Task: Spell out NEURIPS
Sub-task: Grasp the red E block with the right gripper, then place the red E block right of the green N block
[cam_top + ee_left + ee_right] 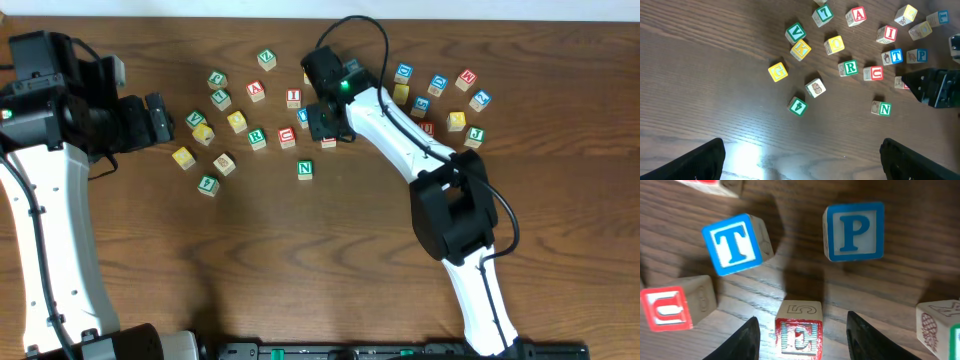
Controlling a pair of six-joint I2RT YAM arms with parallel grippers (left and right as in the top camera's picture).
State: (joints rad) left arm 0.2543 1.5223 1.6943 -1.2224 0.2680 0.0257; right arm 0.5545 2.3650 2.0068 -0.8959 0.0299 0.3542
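My right gripper (801,322) stands open astride the red E cube (799,335), with a gap on each side of it. Beyond it lie the blue P cube (854,230), a blue T cube (732,244) and, to the left, the red U cube (667,309). From overhead the right gripper (325,125) covers the E and P. The green N cube (305,169) sits alone nearer the front. The green R (257,137), red U (287,137) and red I (293,97) lie left of the gripper. My left gripper (160,118) hovers wide open and empty at the left.
Other lettered cubes (466,78) are scattered left of the middle (208,184) and behind the right arm. The left wrist view shows yellow cubes (778,71) and a green 4 cube (798,106) on bare wood, with the right gripper (935,87) at its right edge.
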